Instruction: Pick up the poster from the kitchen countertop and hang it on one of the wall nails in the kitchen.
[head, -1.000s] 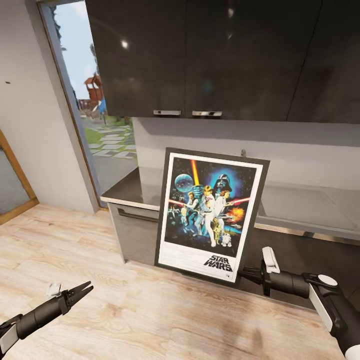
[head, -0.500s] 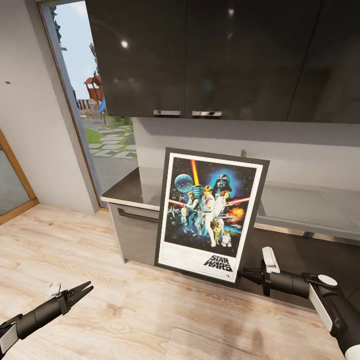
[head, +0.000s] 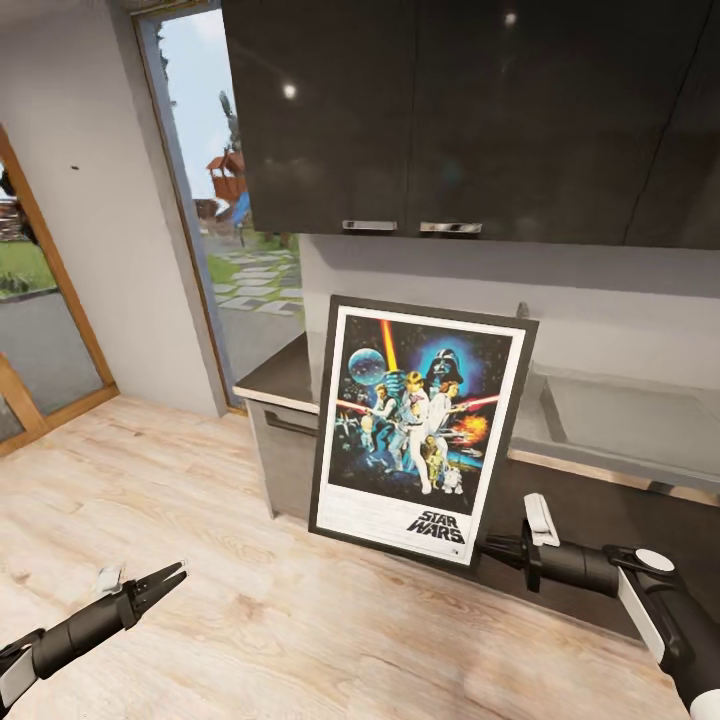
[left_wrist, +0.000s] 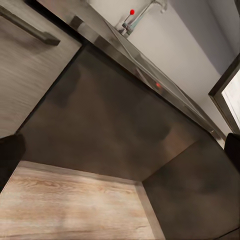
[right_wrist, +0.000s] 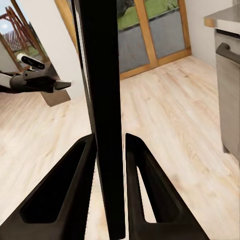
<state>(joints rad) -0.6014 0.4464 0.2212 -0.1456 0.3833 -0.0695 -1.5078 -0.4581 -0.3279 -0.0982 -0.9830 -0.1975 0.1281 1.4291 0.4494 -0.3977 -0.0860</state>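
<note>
Up front, poster (head: 420, 432) upright, black frame, white border, pinched edge-on by right gripper (right_wrist: 111, 165); left gripper (head: 165, 580) wide open, empty; nail (head: 73, 166) just a speck.

Dark wall cabinets (head: 470, 110), wood floor (head: 250, 600)

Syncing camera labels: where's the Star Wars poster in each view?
Head: poster mid-picture, its lower corner in the right hand.
Left wrist: a sliver of its frame at the picture's edge.
Right wrist: edge-on black slab between the fingers.
Shared landmark: cabinet handle.
</note>
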